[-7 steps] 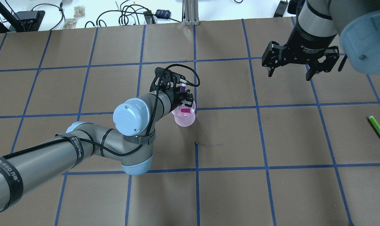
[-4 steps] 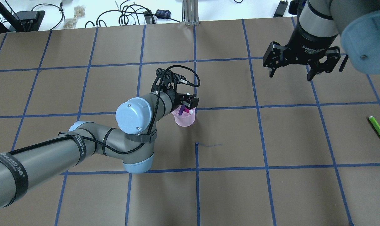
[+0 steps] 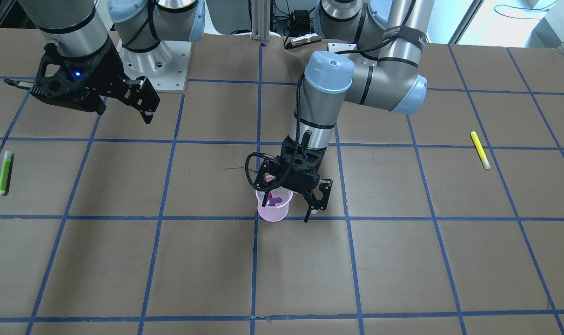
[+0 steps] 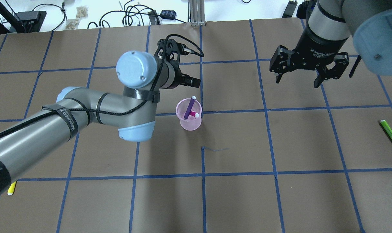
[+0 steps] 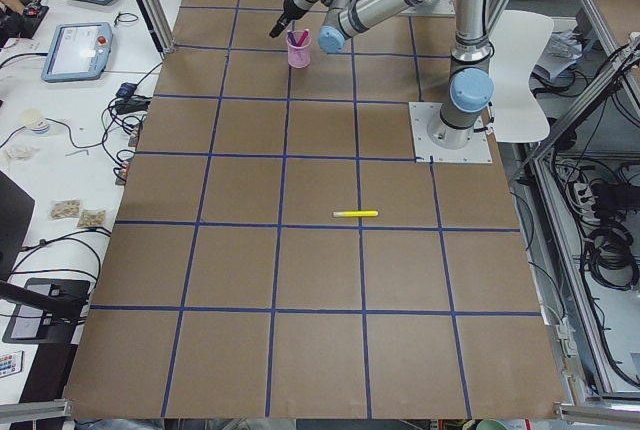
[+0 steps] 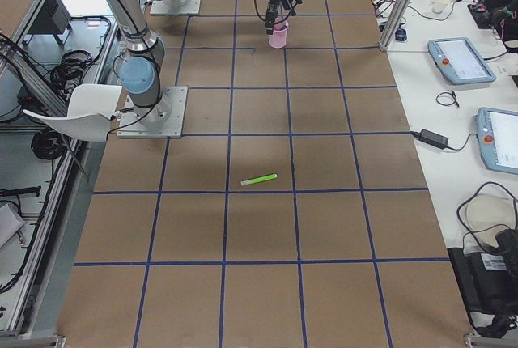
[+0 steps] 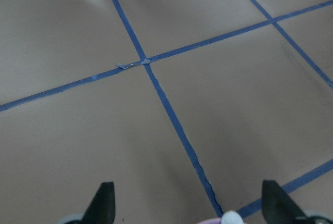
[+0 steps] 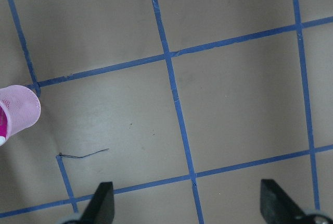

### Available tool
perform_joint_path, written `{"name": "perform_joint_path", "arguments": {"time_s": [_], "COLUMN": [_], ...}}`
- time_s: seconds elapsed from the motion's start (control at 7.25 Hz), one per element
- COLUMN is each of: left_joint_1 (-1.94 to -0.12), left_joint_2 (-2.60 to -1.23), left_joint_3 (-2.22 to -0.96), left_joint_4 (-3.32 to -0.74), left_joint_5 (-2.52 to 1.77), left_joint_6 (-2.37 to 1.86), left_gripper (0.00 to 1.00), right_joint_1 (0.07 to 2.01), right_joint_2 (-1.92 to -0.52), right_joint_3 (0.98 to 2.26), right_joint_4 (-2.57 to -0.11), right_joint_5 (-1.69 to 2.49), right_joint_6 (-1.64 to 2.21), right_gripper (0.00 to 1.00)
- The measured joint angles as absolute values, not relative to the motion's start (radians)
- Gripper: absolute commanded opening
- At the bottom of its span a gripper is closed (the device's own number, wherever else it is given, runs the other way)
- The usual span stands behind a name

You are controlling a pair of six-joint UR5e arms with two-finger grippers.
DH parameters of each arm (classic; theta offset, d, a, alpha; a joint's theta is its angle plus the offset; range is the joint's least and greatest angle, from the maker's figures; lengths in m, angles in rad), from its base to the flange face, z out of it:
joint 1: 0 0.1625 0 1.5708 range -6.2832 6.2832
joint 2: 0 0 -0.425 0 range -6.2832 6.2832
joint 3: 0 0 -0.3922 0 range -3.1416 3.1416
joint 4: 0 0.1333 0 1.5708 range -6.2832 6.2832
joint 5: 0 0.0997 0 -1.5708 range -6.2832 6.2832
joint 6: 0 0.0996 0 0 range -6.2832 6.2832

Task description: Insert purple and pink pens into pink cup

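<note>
Pink cup (image 4: 190, 124) upright at a grid crossing. Both pens inside: purple pen (image 4: 190, 105) leans, top end pointing away from the robot; pink pen (image 4: 192, 114) sits lower, white cap at the rim.

Left gripper (image 7: 190, 204) just beyond and above the cup, jaws spread wide, empty. It is the nearer arm by far.

Right gripper (image 4: 296, 81) well apart, jaws wide, empty.

Insertion looks done; pulling clear needs room from the purple tip.

Brown table (image 4: 280, 200), blue tape grid. Green marker (image 4: 391, 136) and yellow marker (image 3: 480, 150) lie far off.
</note>
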State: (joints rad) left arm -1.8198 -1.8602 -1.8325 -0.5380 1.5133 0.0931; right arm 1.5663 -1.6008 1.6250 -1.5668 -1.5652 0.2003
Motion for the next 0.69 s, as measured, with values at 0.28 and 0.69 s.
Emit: {"name": "perform_joint_path", "arguments": {"time_s": [0.28, 0.69], "left_joint_1": [-1.752, -1.633], "left_joint_2": [-1.801, -1.708], "left_joint_3": [-1.639, -1.547], "left_joint_4": [-0.993, -1.343], "left_joint_5": [1.567, 1.568], "left_joint_6": [0.094, 0.095], "left_gripper": [1.00, 1.00], "right_joint_1": [1.567, 1.562], "right_joint_2": [-1.600, -1.600], "right_joint_3": [1.621, 1.621], "right_joint_4": [-1.562, -1.560], "right_joint_5": [-1.567, -1.567], "right_joint_6": [0.200, 0.195], "right_gripper": [1.00, 1.00]}}
